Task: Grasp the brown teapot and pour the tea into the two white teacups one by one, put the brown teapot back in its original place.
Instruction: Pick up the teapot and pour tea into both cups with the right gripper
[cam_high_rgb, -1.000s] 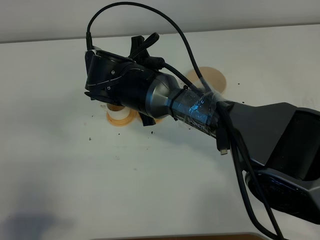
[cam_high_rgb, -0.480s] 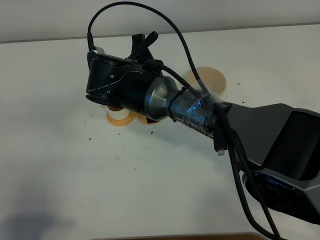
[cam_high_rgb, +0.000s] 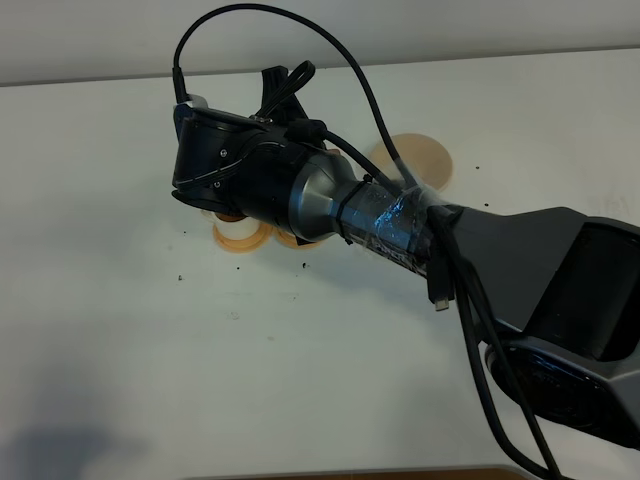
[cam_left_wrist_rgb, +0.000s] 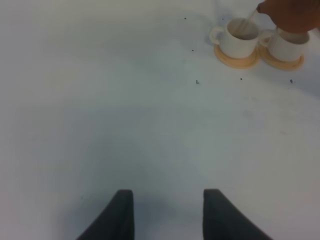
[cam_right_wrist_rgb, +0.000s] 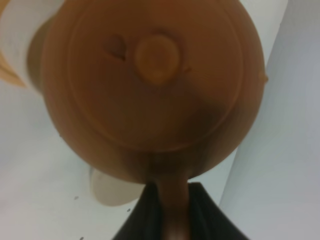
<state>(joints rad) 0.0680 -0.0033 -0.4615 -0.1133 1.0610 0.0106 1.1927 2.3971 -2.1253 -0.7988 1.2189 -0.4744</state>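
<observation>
Two small white cylindrical teacups (cam_left_wrist_rgb: 239, 37) stand side by side left of centre. Your right gripper (cam_right_wrist_rgb: 170, 215), clamped on the round reddish-brown clay teapot (cam_right_wrist_rgb: 155, 85), tilts it over them; hold the stream centred. Your left gripper (cam_left_wrist_rgb: 167, 215) waits, jaws apart.

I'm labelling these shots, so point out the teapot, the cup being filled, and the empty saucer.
teapot (cam_right_wrist_rgb: 157, 60): right wrist view, lid knob.
cup being filled (cam_left_wrist_rgb: 235, 47): left wrist view, side wall.
empty saucer (cam_high_rgb: 432, 160): exterior high view, bare top.
</observation>
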